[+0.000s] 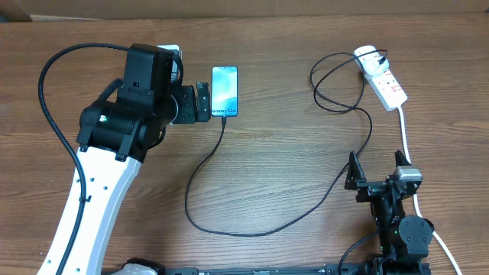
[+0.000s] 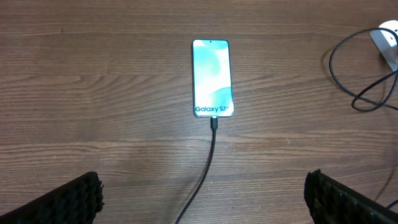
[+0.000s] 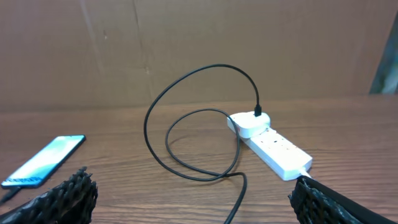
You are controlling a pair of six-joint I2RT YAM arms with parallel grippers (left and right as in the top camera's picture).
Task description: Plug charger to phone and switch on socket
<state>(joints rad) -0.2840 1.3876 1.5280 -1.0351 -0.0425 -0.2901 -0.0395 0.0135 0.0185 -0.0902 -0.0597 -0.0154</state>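
A: Where's the phone [image 1: 225,91]?
B: Flat on the wood table [image 1: 290,61], screen up, far-left of centre. Slim rectangle, light blue-teal screen [image 2: 212,78], dark "Galaxy S24" text along the short edge nearest the arms.
A: Charger [image 2: 212,149]?
B: Thin black cable. Its tip sits at the middle of that text edge and looks seated, tho the wrist view is too coarse to be sure. From there it runs down, sweeps right in 1 big curve, then loops twice near the socket [image 1: 384,79].
A: And the socket?
B: Small white strip w/ red markings, far-right, well apart from the phone. A thick white cord [image 1: 405,137] trails off it toward the right arm. The charger's plug end stands in the end outlet [image 3: 256,115]. Can't tell the switch position.
A: Claws?
B: Left claw [image 1: 203,101] is spread wide, holding nothing, high above the table, aimed toward the phone, not touching it. Right claw [image 1: 376,172] is also wide apart and empty, near the table's front-right, w/ the socket ahead of it.
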